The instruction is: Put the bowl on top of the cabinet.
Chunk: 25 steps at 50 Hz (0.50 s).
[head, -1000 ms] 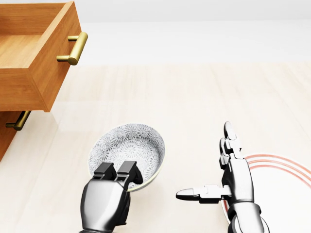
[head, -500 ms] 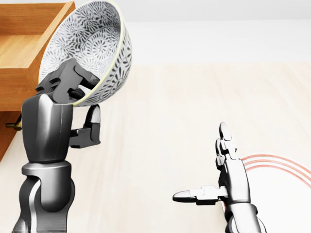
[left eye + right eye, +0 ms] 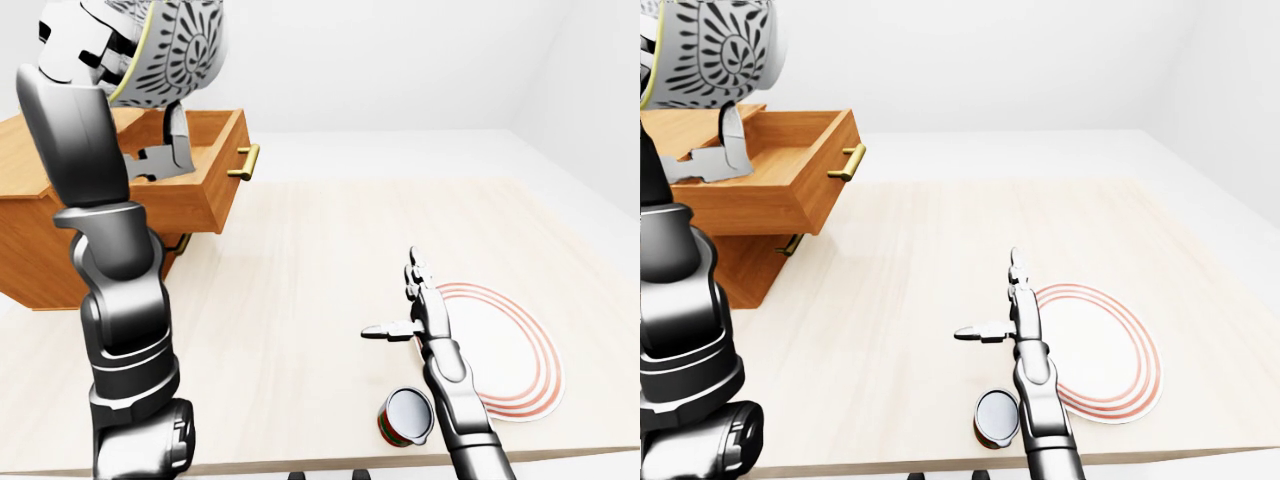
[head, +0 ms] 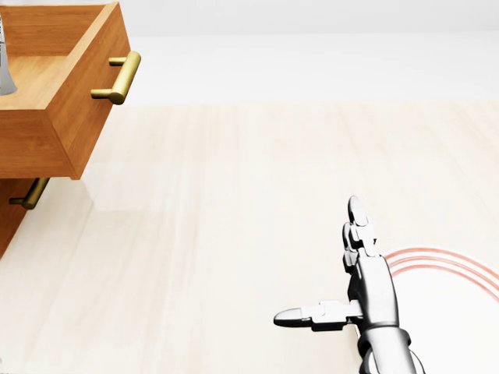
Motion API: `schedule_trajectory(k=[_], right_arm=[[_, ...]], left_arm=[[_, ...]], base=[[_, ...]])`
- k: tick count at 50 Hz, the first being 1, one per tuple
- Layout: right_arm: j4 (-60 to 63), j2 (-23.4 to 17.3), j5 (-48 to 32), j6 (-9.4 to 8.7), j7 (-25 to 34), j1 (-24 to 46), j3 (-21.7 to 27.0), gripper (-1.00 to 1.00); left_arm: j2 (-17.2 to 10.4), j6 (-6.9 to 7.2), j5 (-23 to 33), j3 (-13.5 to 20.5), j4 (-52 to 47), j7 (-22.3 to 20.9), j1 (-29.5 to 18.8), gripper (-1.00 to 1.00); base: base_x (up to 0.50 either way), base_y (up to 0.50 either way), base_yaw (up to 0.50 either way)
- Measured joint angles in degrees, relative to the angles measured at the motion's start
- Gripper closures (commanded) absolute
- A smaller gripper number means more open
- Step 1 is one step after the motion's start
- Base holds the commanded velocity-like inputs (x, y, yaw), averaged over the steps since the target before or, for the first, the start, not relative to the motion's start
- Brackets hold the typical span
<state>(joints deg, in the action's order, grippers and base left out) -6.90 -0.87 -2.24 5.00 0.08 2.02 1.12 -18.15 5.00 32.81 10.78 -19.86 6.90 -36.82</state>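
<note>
The patterned grey-and-white bowl point(image 3: 185, 45) is held high at the top left of the left-eye view, tilted, above the wooden cabinet point(image 3: 50, 250) and its pulled-out top drawer point(image 3: 205, 190). My left gripper point(image 3: 120, 90) is shut on the bowl's rim, fingers point(image 3: 75, 35) inside and thumb point(image 3: 160, 155) underneath. In the head view only a sliver of the bowl point(image 4: 4, 70) shows at the left edge. My right gripper point(image 4: 316, 261) is open and flat just above the table, holding nothing, beside the plate.
A white plate with red rings point(image 3: 505, 350) lies at the table's right. A small can point(image 3: 405, 415) stands near the table's bottom edge by my right forearm. Brass handles point(image 4: 117, 78) stick out from the drawers. The light wooden table point(image 3: 300, 260) spreads between cabinet and plate.
My left hand lifted the bowl from the table up and to the left, almost out of the head view. The right hand barely shifted.
</note>
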Motion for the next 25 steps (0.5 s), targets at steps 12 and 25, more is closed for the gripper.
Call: schedule_trajectory(k=[12, 25], right_arm=[[0.4, 0.1, -0.3, 0.00, -0.1, -0.3, -0.2, -1.00], [1.6, 0.2, -0.7, 0.00, -0.2, -0.9, -0.4, -1.00]], left_arm=[[-9.9, 0.00, -6.2, 5.5, 7.7, 4.7, -3.4, 0.98], [-18.9, -0.15, -10.7, 10.2, 19.9, 11.1, -2.7, 0.98]], base=[[0.00, 0.00, 0.00], [0.00, 0.00, 0.00]])
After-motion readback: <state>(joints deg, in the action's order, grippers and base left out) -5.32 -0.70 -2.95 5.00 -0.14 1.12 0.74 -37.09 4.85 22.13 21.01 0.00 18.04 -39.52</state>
